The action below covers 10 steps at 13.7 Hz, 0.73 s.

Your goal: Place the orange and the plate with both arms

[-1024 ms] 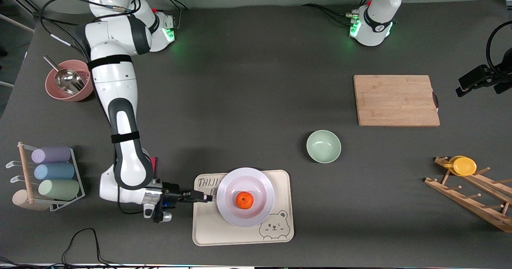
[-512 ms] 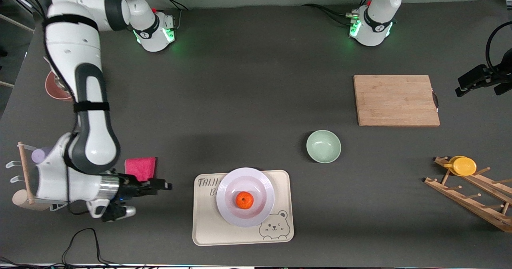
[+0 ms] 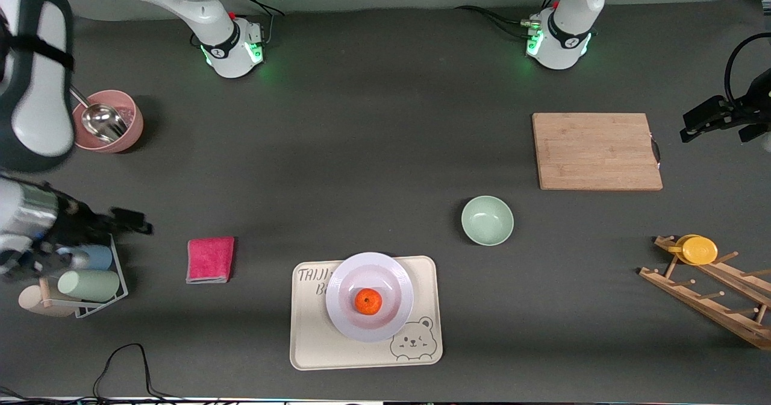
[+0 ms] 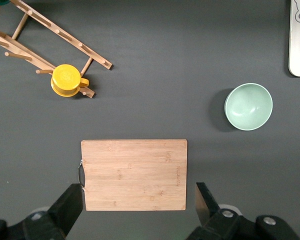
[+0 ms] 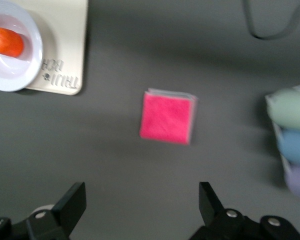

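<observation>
The orange sits in the middle of the white plate, which rests on the cream bear tray near the front camera. Both also show in the right wrist view, orange on plate. My right gripper is open and empty, up over the table beside the cup rack at the right arm's end, well apart from the plate. My left gripper is open and empty, up over the table edge beside the cutting board.
A pink cloth lies between the rack and the tray. A pale-green bowl, a wooden cutting board, a wooden peg rack with a yellow cup, a pink bowl with scoop and a rack of pastel cups stand around.
My right arm has swung away from the tray toward the right arm's end of the table, uncovering the pink cloth. The orange and plate have not moved. The left gripper barely shifted.
</observation>
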{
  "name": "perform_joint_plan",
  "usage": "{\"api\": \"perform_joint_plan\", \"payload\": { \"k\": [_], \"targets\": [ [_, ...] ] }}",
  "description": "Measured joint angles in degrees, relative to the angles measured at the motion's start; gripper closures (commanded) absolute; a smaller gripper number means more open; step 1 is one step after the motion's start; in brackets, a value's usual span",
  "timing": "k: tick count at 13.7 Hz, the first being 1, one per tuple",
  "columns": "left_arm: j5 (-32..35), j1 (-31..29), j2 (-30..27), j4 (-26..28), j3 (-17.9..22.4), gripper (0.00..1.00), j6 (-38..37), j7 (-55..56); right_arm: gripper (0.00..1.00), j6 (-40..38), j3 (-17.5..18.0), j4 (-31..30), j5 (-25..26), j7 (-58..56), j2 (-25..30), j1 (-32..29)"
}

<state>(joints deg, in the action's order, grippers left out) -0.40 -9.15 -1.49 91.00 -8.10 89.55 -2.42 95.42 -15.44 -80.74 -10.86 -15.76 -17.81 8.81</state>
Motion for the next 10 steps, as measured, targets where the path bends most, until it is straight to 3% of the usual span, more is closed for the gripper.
{"api": "perform_joint_plan", "payload": {
  "k": [4, 10],
  "targets": [
    [0.0, 0.0, 0.0, 0.0, 0.1, 0.00, -0.8, -0.2, 0.00, -2.9, 5.7, -5.8, 6.7, 3.6, 10.8, -5.7],
    [0.0, -0.2, -0.1, -0.1, 0.6, 0.00, -1.0, -0.2, 0.00, -6.9, 9.7, -7.3, 8.2, 11.4, 15.4, -6.8]
  ]
}}
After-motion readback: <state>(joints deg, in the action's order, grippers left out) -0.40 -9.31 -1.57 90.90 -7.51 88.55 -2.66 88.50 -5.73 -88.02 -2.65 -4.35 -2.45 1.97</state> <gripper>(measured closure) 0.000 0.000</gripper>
